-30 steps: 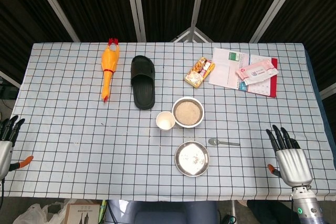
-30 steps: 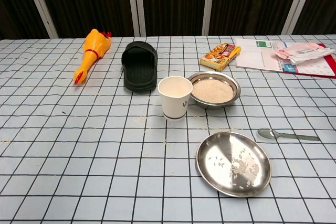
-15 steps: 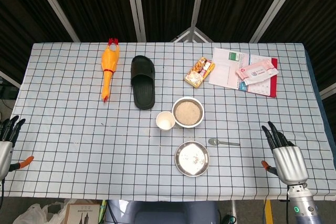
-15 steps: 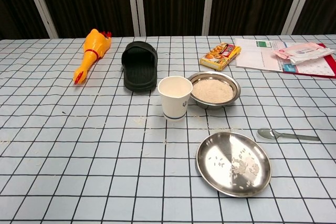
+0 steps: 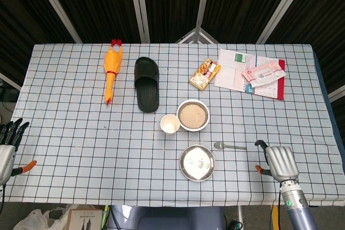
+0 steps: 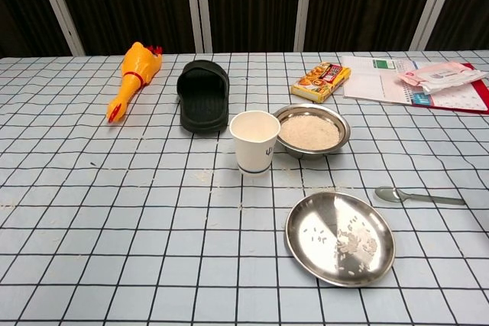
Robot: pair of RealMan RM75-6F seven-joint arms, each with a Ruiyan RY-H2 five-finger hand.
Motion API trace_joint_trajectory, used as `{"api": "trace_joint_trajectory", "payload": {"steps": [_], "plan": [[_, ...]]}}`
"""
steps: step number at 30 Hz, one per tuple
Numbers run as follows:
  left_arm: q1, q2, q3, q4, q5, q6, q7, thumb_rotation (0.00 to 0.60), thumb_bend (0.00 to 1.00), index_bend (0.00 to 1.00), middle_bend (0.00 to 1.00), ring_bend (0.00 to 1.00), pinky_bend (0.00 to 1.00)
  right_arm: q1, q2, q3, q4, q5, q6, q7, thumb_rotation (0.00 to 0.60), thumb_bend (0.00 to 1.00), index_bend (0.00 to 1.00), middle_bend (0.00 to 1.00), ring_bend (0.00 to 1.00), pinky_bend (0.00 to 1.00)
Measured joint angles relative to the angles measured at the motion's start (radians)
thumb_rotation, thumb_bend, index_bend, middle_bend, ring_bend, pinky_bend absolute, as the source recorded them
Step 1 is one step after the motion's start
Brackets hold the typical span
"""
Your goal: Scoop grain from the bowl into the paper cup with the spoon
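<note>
A steel bowl full of pale grain stands mid-table. Just to its left is a white paper cup, upright. The grey spoon lies flat on the cloth, bowl end to the left, right of a steel plate. My right hand hovers near the table's front edge, a short way right of the spoon's handle, holding nothing; its fingers are partly curled. At the far left edge my left hand is off the table with its fingers spread. Neither hand shows in the chest view.
A shallow steel plate with a few stray grains sits in front of the bowl. Behind are a rubber chicken, a black slipper, a snack box, a notebook and a wipes pack.
My right hand has moved left toward the spoon's handle and curled its fingers partly closed. The left hand, spoon, bowl and cup have stayed where they were.
</note>
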Motion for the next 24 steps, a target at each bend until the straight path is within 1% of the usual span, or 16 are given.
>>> {"api": "trace_joint_trajectory", "payload": {"steps": [5,11,17,24], "plan": [[0.002,0.002,0.000,-0.002,-0.002,0.002,-0.003,0.600,0.00,0.00,0.00,0.00,0.00,0.037,-0.102,0.011,0.055,0.048,-0.021,-0.112,0.600,0.35,0.51,0.83,0.99,1.00],[0.003,0.005,0.002,-0.003,-0.004,-0.001,-0.009,0.600,0.00,0.00,0.00,0.00,0.00,0.076,-0.203,0.038,0.117,0.123,-0.042,-0.180,0.600,0.39,0.51,0.83,0.99,1.00],[0.005,0.010,0.002,-0.004,-0.008,-0.002,-0.018,0.600,0.00,0.00,0.00,0.00,0.00,0.104,-0.262,0.060,0.174,0.178,-0.057,-0.217,0.600,0.40,0.51,0.83,0.99,1.00],[0.009,0.015,0.004,-0.005,-0.015,-0.003,-0.027,0.600,0.00,0.00,0.00,0.00,0.00,0.124,-0.301,0.074,0.237,0.226,-0.071,-0.229,0.600,0.40,0.51,0.83,0.99,1.00]]}}
